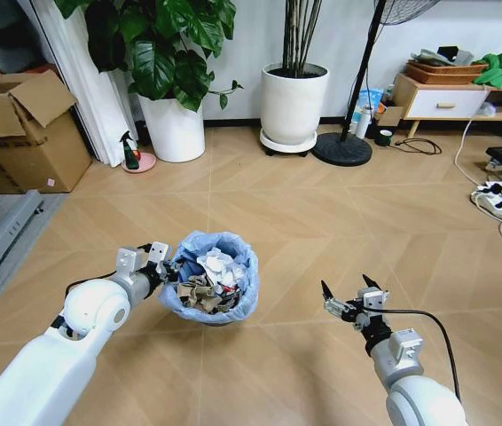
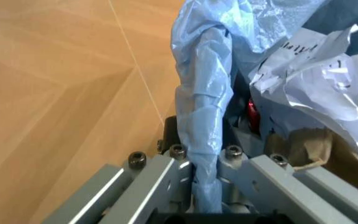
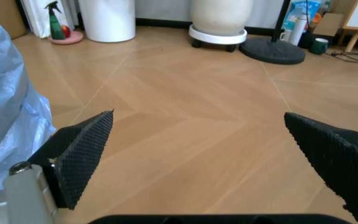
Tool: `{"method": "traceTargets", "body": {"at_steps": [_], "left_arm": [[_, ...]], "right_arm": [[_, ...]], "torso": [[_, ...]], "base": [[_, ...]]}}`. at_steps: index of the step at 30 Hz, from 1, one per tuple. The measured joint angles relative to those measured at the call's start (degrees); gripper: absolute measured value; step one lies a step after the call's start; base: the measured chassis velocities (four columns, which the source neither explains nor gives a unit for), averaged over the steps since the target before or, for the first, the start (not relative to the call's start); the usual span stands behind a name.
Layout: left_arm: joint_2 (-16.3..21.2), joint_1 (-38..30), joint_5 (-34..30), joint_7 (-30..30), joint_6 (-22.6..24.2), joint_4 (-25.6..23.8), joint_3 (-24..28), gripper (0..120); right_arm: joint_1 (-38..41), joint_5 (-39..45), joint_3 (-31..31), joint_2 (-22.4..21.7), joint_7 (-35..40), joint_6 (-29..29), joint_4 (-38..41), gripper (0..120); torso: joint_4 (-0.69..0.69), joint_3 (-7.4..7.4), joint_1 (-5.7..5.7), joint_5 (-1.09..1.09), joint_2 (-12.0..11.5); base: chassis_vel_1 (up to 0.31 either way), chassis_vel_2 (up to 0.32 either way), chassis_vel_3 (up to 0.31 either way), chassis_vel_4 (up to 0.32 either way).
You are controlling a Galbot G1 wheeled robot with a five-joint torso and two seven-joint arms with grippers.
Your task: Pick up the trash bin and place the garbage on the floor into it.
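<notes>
The trash bin [image 1: 211, 282], black with a crinkled light blue bag liner, sits low in the middle of the head view. Inside it lies garbage [image 1: 215, 277]: crumpled white paper, brown scraps and a bit of red. My left gripper [image 1: 164, 266] is shut on the bin's near-left rim; in the left wrist view the blue liner rim [image 2: 205, 140] runs pinched between the metal fingers [image 2: 166, 168], with white paper [image 2: 328, 79] beside it. My right gripper [image 1: 349, 295] hovers open to the right of the bin, its black pads [image 3: 82, 151] wide apart over bare floor.
Two white plant pots [image 1: 175, 124] [image 1: 294, 102] and a fan base [image 1: 342, 148] stand at the back. Cardboard boxes [image 1: 20, 133] sit far left, a spray bottle [image 1: 130, 151] beside them. Cables and a power strip [image 1: 498, 195] lie at the right. Wooden floor [image 1: 322, 222] spreads between.
</notes>
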Motion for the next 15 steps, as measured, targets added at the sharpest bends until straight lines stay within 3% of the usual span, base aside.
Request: {"method": "traceTargets", "body": {"at_steps": [15], "left_arm": [[-0.44, 0.00, 0.16, -0.03, 0.00, 0.40, -0.06, 0]], "right_arm": [[0.37, 0.14, 0.15, -0.08, 0.00, 0.19, -0.73, 100]], "torso": [[0.01, 0.01, 0.00, -0.02, 0.00]], "base": [[0.238, -0.157, -0.238, 0.157]]}}
